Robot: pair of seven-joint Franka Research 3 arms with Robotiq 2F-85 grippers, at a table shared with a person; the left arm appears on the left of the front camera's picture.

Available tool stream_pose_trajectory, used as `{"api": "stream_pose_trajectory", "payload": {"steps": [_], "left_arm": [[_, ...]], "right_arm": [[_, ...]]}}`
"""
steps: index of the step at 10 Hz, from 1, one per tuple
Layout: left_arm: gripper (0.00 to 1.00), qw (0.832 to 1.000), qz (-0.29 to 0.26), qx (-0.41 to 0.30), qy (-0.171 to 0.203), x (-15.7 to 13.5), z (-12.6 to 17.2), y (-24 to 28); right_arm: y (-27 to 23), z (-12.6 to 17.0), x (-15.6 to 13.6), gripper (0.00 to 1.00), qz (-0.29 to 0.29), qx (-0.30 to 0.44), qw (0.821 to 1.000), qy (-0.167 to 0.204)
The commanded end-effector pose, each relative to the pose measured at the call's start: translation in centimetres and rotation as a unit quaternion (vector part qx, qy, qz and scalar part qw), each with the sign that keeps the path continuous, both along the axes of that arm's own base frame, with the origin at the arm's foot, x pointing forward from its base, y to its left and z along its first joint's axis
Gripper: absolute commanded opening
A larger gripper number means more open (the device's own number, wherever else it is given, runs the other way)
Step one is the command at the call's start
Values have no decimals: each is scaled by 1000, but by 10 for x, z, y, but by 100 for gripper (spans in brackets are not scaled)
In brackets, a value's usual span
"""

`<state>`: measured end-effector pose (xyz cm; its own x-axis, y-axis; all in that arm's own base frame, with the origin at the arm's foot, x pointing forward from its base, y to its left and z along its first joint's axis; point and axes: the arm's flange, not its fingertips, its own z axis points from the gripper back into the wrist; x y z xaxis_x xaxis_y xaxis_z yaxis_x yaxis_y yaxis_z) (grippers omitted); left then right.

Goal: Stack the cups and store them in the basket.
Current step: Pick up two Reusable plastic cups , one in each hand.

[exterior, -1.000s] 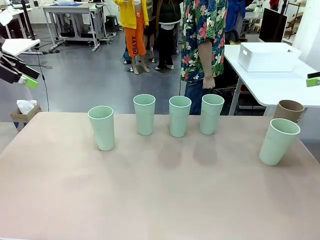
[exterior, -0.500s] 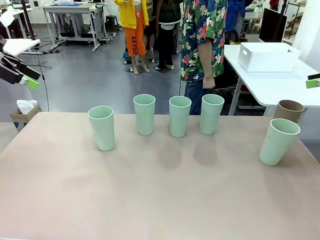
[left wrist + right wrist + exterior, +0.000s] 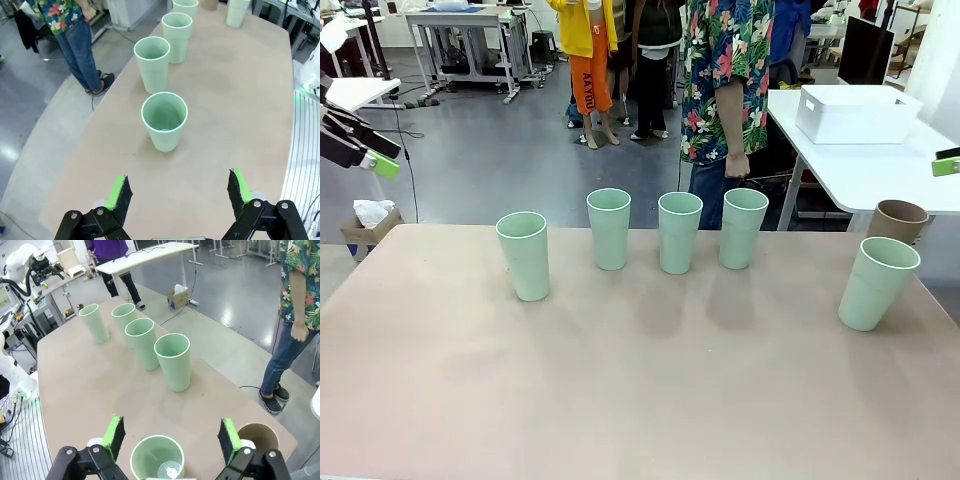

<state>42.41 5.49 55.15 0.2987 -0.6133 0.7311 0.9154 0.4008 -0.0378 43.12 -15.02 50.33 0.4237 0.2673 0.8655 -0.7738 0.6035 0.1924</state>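
Four mint green cups stand upright in a row across the far half of the table: one on the left (image 3: 523, 255), two in the middle (image 3: 609, 228) (image 3: 680, 232) and one to their right (image 3: 744, 228). A fifth mint cup (image 3: 878, 283) and a tan-brown cup (image 3: 900, 220) stand near the right edge. The white basket (image 3: 855, 112) sits on a separate white table at the back right. My left gripper (image 3: 365, 145) hangs open off the table's left side, looking down the row with the nearest cup (image 3: 164, 121) ahead of its fingers (image 3: 120, 192). My right gripper (image 3: 171, 439) is open above the fifth mint cup (image 3: 157, 457), with the brown cup (image 3: 257, 437) beside it.
A person in a flowered shirt (image 3: 730, 80) stands behind the far edge, one hand (image 3: 737, 165) hanging down. The near half of the pink tabletop (image 3: 620, 400) is bare. Other people and work tables stand farther back.
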Motion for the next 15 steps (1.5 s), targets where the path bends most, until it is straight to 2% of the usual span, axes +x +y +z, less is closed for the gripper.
{"api": "stream_pose_trajectory", "payload": {"steps": [1,15], "left_arm": [[100,1000,-4,-2,-1,0,2,1],[100,1000,-4,-2,-1,0,2,1]], "right_arm": [[0,1,0,100,1,0,1000,-2],[0,1,0,100,1,0,1000,-2]]}}
